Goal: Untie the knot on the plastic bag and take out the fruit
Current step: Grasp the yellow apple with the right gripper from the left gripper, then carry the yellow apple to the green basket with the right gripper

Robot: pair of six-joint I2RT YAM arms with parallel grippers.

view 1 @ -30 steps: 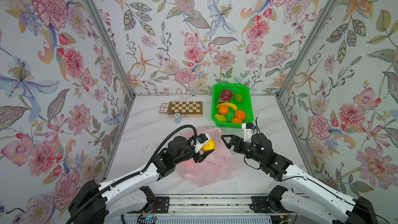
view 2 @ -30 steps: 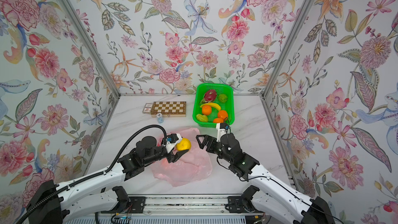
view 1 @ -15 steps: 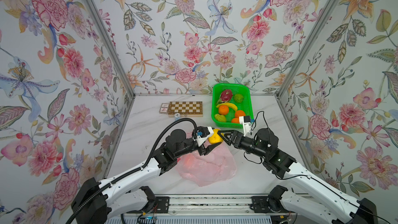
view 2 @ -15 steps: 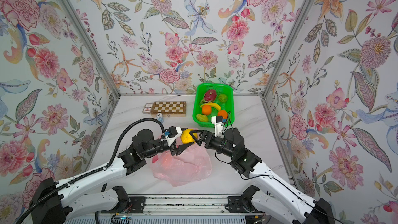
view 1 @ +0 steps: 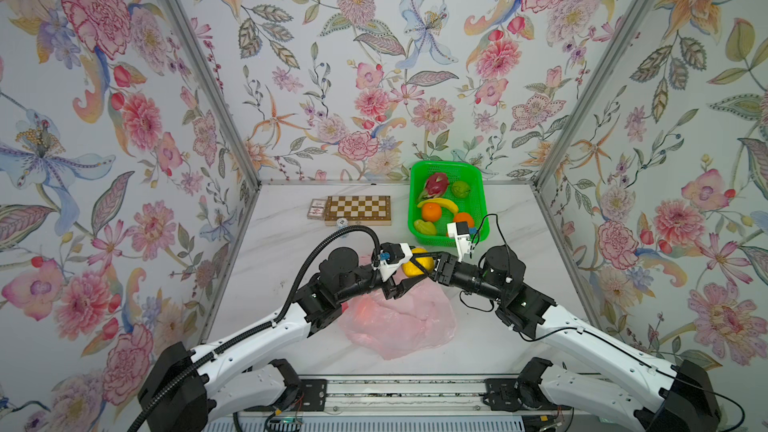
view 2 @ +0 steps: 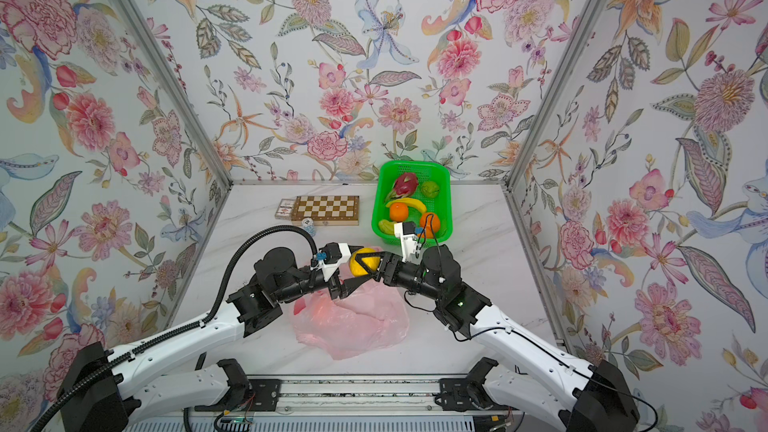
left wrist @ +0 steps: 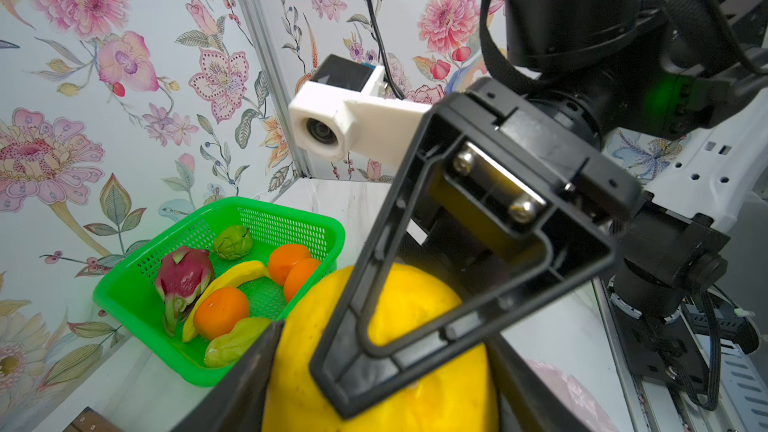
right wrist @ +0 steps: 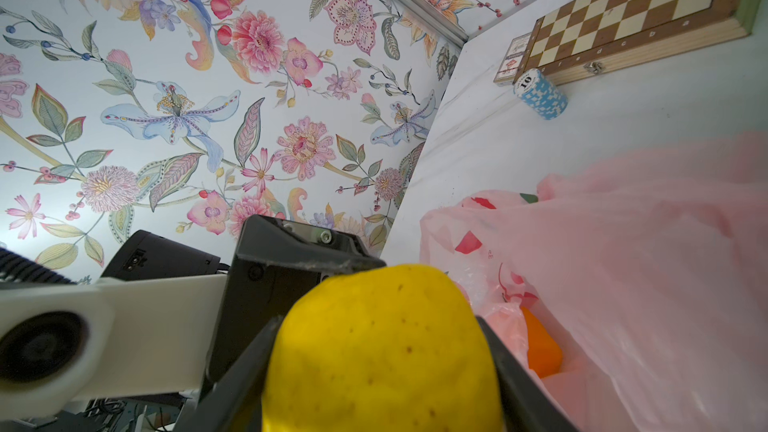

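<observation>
Nearest, the thin translucent pink plastic bag (view 1: 399, 322) lies slack, mouth open; no knot visible, so untying looks done; one orange piece (right wrist: 540, 351) shows inside it, yet to come out; above the bag's far edge, my left gripper (view 2: 354, 266) and right gripper (right wrist: 380, 384) both clamp the round yellow citrus fruit (view 1: 415, 268); beyond the bag, the green perforated plastic basket (view 1: 446, 164) holds several fruits (view 1: 432, 211); removal, I judge, nearly complete.
</observation>
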